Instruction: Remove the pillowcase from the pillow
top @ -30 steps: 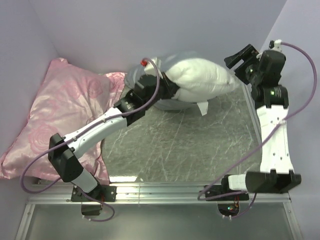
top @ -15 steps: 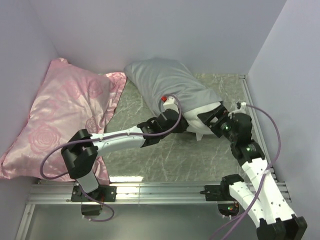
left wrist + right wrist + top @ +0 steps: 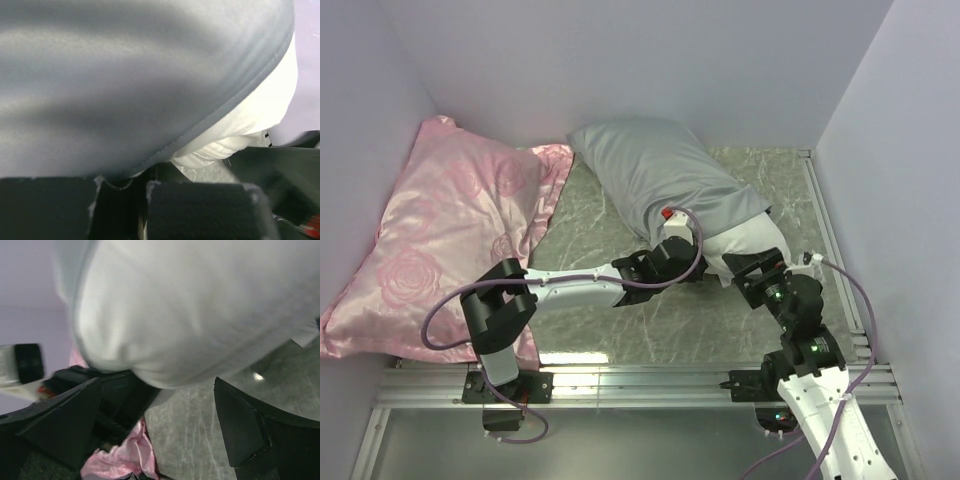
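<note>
The pillowcase (image 3: 655, 175) lies at the far middle of the worktop (image 3: 590, 225), running diagonally from the back wall toward the right arm. It covers most of the pillow (image 3: 752, 238), whose plump white end sticks out of the sleeve's open mouth at the near right. That end is held up above the worktop.

The left arm stretches low across the worktop from its base. The left end effector (image 3: 698, 268) is tucked against the near edge of the pillowcase, just beside the exposed white end. In the left wrist view its pads (image 3: 200, 210) stand almost together. The stitched grey hem runs down into the narrow slit between them, so it is pinched on the pillowcase. White pillow fabric bulges out just beyond the hem.

The right end effector (image 3: 752, 272) sits close to the bare end of the pillow, pointing toward it. The right wrist view shows its fingers (image 3: 245, 430) spread wide with nothing clamped. The rounded white end hangs just ahead of the gap and fills the upper part of that view.

A pink rose-patterned pillow (image 3: 450, 225) lies along the left wall. Its right corner is close beside the far end of the pillowcase.
</note>
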Available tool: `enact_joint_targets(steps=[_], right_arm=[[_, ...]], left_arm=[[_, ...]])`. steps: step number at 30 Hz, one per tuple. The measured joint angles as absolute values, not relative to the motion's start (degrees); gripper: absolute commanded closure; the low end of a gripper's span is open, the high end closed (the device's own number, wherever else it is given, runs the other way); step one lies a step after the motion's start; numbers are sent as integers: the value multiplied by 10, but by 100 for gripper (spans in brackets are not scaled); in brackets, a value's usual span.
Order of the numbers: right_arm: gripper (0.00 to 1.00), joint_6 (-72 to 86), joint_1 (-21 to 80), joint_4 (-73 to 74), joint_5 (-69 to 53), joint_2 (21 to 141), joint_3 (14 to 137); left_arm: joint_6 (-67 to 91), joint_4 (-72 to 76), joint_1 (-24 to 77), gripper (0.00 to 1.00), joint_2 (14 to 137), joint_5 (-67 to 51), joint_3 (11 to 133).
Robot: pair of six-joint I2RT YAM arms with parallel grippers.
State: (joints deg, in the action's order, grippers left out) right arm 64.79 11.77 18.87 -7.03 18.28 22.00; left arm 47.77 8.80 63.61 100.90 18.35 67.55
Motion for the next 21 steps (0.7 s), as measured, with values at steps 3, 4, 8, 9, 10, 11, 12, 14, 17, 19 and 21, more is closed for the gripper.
enact_joint_targets(steps=[3,4,8,9,10,11,12,14,17,19,21], right_arm=[[0,667,118,195,-69,174,184],[0,672,118,202,-69,169,177],[0,696,118,214,-53,141,170],[0,700,118,211,-48,136,169],[0,706,118,206,-41,133,168],[0,711,118,201,-36,132,165],[0,716,118,194,-32,133,161],[0,726,117,174,-25,140,150],[0,739,117,145,-21,174,135],[0,741,114,129,-15,190,131],[0,740,114,122,-3,194,131]], left_arm=[[472,88,638,100,1009,184,678],[469,88,639,100,1009,184,679],[461,89,640,100,1010,183,679],[461,90,640,100,1010,183,679],[461,90,641,100,1010,184,679],[461,90,642,100,1010,184,679],[461,91,643,100,1010,184,679],[459,99,646,100,1010,183,675],[456,112,654,100,1008,185,661],[453,113,661,100,1007,191,655],[450,114,668,100,1006,197,652]])
